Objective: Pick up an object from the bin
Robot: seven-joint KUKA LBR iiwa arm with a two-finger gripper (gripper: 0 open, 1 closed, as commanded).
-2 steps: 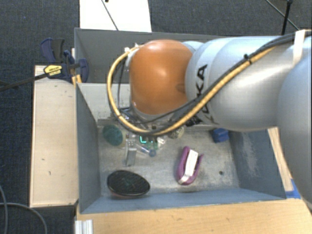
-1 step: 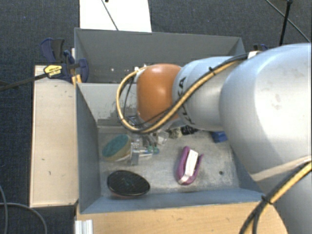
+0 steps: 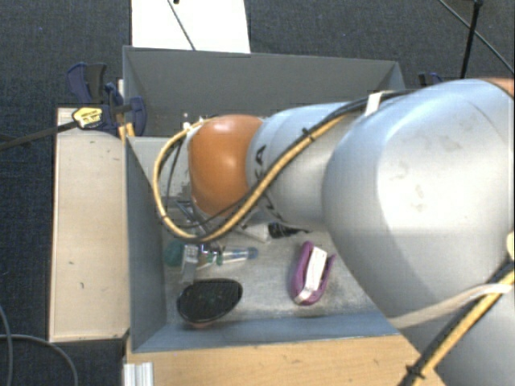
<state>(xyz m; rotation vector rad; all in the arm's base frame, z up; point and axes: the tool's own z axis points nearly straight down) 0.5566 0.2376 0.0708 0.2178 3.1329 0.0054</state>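
By the bin [image 3: 146, 240]'s left wall, the arm [image 3: 322, 175] hangs near a black brush [image 3: 209, 300]; grip state unclear.

Grey robot arm [image 3: 386, 191] reaching in from the right, orange wrist cover [image 3: 217, 163] tilted down-left, yellowish cable [image 3: 241, 207] looped around it, gripper [image 3: 191, 254] hanging beneath

I'm counting four loose things showing in the bin [image 3: 265, 79]: one black oval brush [image 3: 209, 300], one purple-and-white stapler-like piece [image 3: 310, 273], one teal-and-clear tube [image 3: 221, 256], and one small dark item [image 3: 283, 230] I'm not making out.
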